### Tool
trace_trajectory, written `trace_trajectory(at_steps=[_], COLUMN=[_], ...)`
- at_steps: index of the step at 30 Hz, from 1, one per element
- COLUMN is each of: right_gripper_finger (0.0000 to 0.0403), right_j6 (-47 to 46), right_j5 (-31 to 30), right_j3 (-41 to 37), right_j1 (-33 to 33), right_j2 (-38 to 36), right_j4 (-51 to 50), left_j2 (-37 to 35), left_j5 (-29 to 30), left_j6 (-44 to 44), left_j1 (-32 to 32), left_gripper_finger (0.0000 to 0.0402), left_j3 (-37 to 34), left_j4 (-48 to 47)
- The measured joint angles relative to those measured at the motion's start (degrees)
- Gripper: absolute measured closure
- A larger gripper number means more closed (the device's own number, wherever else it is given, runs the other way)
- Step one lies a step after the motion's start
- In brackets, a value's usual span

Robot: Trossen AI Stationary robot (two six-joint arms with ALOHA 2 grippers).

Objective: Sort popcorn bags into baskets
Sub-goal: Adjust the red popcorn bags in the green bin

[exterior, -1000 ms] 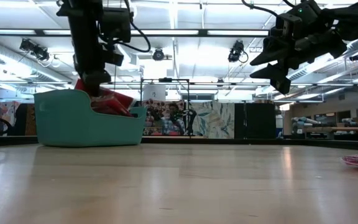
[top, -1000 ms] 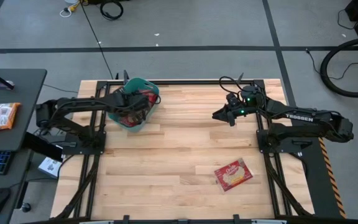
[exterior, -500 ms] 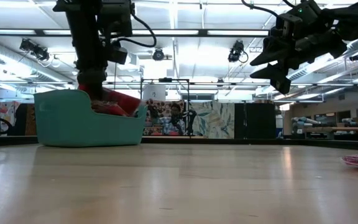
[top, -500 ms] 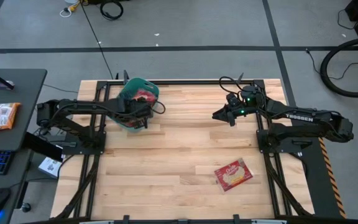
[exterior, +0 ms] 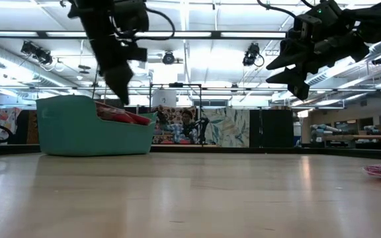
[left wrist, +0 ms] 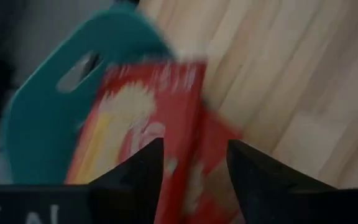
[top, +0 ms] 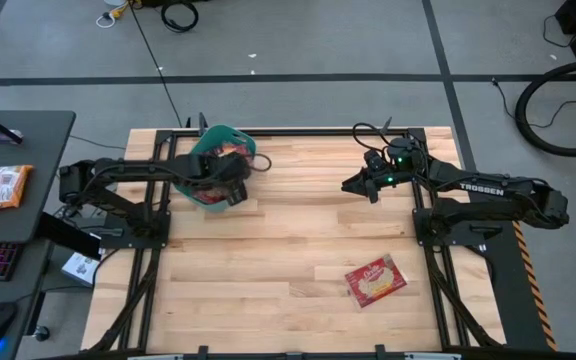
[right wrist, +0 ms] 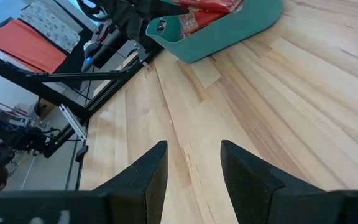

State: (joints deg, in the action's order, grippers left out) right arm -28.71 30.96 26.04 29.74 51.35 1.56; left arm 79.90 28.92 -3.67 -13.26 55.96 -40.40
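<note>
Left gripper [exterior: 126, 99], fingers spread and empty, hangs over the teal basket [top: 211, 150]; lift straight clear of the popcorn bags [exterior: 120, 116]. Right gripper [top: 349, 184] waits open, far right.

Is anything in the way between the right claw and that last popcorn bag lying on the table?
Nothing visible is. The right claw hangs open above bare wood, and the popcorn bag lies flat by itself nearer the front edge on the table. The tub sits far off on the left side.
</note>
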Motion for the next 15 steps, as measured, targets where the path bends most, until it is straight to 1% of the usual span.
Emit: trace_trajectory(at_steps=[3,4,6,11,12,15], right_gripper_finger=[0.0249,0.0249,0.0249,0.0249,0.0249,0.0249], right_j6=[0.3,0.4,0.4,1.0,1.2,1.5], right_j5=[0.0,0.1,0.2,0.1,-0.2,-1.3], right_j3=[0.0,0.0,0.0,0.0,0.0,0.0], right_j1=[0.0,0.0,-0.1,-1.3,-1.6,-2.7], right_j2=[0.0,0.0,0.0,0.0,0.0,0.0], right_j4=[0.0,0.0,0.0,0.0,0.0,0.0], left_j2=[0.0,0.2,1.2,6.3,7.5,10.2], left_j5=[-6.7,-8.1,-8.8,-8.3,-7.6,-2.3], left_j6=[1.2,1.7,2.9,7.9,9.1,11.7], left_j1=[-0.8,-1.0,-1.4,-3.4,-3.6,-3.8], left_gripper_finger=[0.0227,0.0229,0.0230,0.0230,0.0230,0.0230], left_j3=[0.0,0.0,0.0,-0.1,-0.2,-0.1], left_j4=[5.1,6.4,8.0,8.3,8.9,12.0])
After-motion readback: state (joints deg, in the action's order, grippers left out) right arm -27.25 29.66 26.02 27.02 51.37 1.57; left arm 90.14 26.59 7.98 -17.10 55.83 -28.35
